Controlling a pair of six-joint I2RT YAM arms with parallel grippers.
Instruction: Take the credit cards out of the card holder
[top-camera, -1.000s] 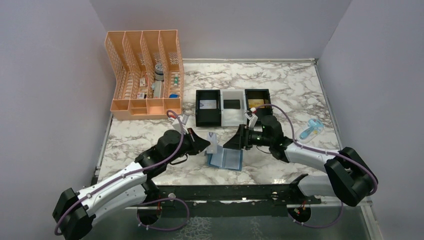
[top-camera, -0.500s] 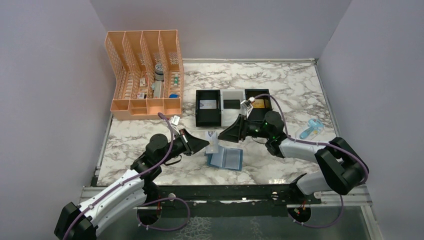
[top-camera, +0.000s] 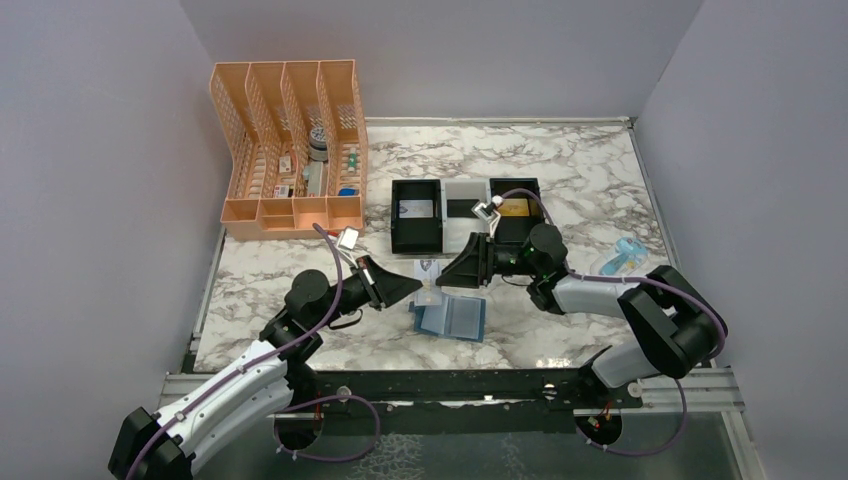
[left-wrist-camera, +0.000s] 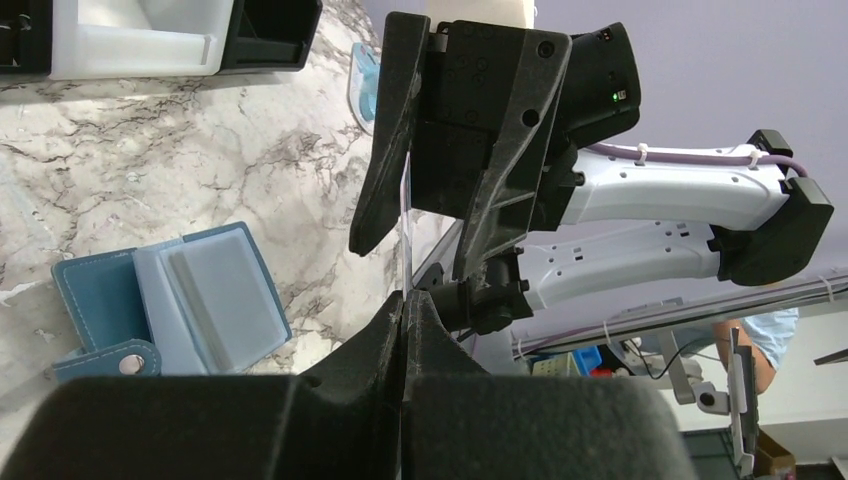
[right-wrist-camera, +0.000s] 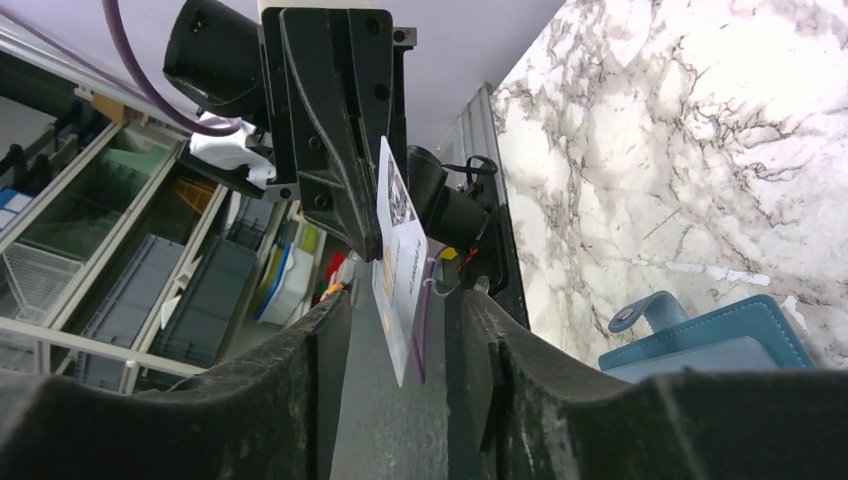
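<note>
Table (top-camera: 560, 170): white marble with grey veins, grey walls on three sides.
Organizer (top-camera: 290, 150): peach mesh desk file rack, far left corner, small items in its slots, too small to name.
Tray (top-camera: 465, 215): three compartments, black, white, black, mid table beyond the grippers. Left one holds a pale card (top-camera: 418, 208), middle one a black card (top-camera: 463, 207), right one a gold card (top-camera: 515, 208) partly behind the right arm's cable.
Left gripper (top-camera: 418, 290): reaches in from the left, raised off the table, tips pointing right. Fingers pressed together on the lower edge of the held card, clear in the left wrist view (left-wrist-camera: 405, 300).
Right gripper (top-camera: 447, 277): reaches in from the right, tips pointing left, facing the left gripper. Jaws spread on either side of the held card, a gap showing on both faces in the right wrist view (right-wrist-camera: 405, 300); no squeeze seen.
Card holder (top-camera: 450, 318): teal-blue wallet, lying open and flat on the table just below both grippers, lighter blue pocket panels up, snap tab at its left end.
Held card (right-wrist-camera: 400, 260): pale, dark printed patch near the top, in the air above the card holder, edge-on to the left wrist camera.
Blue item (top-camera: 622, 258): small light-blue thing, right side of the table, well apart from the rest.
</note>
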